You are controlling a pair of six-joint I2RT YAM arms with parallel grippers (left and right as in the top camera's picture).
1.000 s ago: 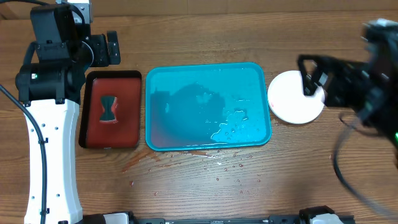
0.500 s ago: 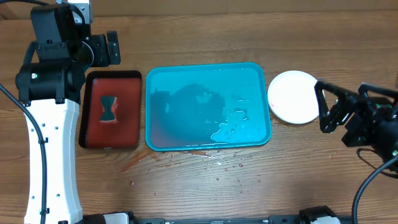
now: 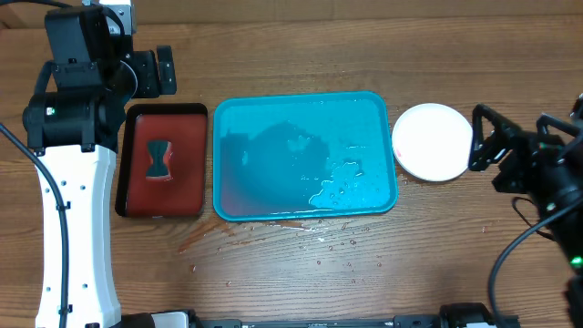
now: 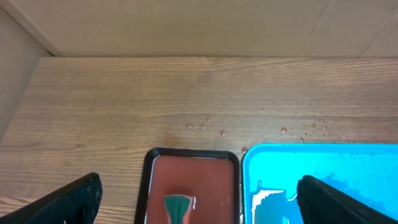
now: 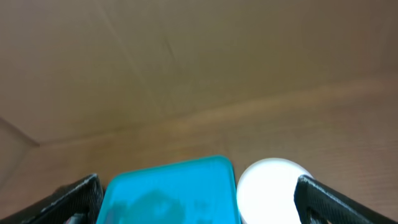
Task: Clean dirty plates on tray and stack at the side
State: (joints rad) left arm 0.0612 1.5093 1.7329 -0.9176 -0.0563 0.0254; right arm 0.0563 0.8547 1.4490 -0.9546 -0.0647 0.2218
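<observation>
Jaws agape — right arm [image 3: 537, 169] beside plate [image 3: 433, 141]

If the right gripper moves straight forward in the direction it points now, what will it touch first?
Most likely the wall behind the table: in the overhead view the right gripper is open and points toward the back wall. It is high up, so it might pass well above the plate.
</observation>
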